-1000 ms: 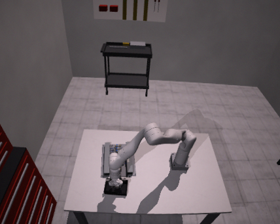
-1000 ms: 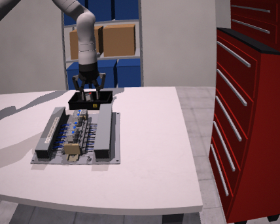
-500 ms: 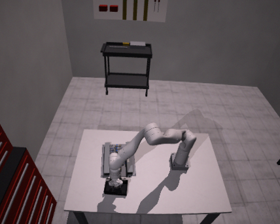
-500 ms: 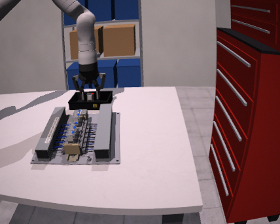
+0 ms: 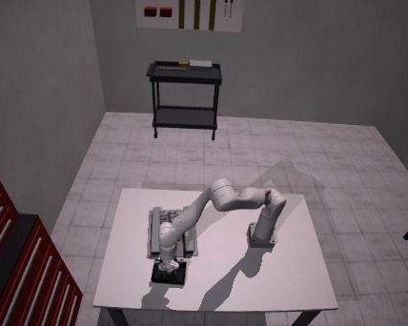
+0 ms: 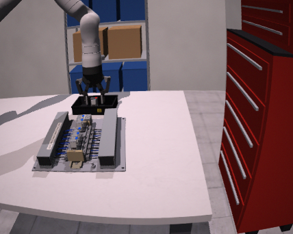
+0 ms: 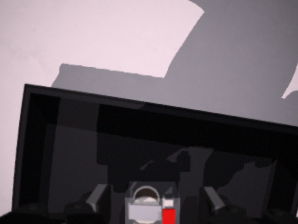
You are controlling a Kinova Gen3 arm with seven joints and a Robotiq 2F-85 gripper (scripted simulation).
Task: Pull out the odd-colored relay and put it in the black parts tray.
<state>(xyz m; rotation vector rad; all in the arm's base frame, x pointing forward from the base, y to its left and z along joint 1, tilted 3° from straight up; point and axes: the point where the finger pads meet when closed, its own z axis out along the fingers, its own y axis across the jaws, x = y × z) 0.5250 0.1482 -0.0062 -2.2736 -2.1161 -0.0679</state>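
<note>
Gripper [image 6: 93, 92] is hanging open over the black parts tray [image 6: 111, 101] — relay [image 6: 94, 100] sitting inside, relay panel [image 6: 108, 137] just beside.

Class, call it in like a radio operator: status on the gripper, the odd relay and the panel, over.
Gripper open, holding nothing, poised over black parts tray. Red-button relay inside the tray, between the fingers. Relay panel flat on the table. Nothing in the way.

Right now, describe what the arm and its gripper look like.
The arm is a chain of smooth, rounded, pale grey-white segments with thin dark seams at the joints, rising from a grey base plate. A black wrist collar carries the gripper, whose dark grey linkage fingers are angular. No cables or markings show.
</note>
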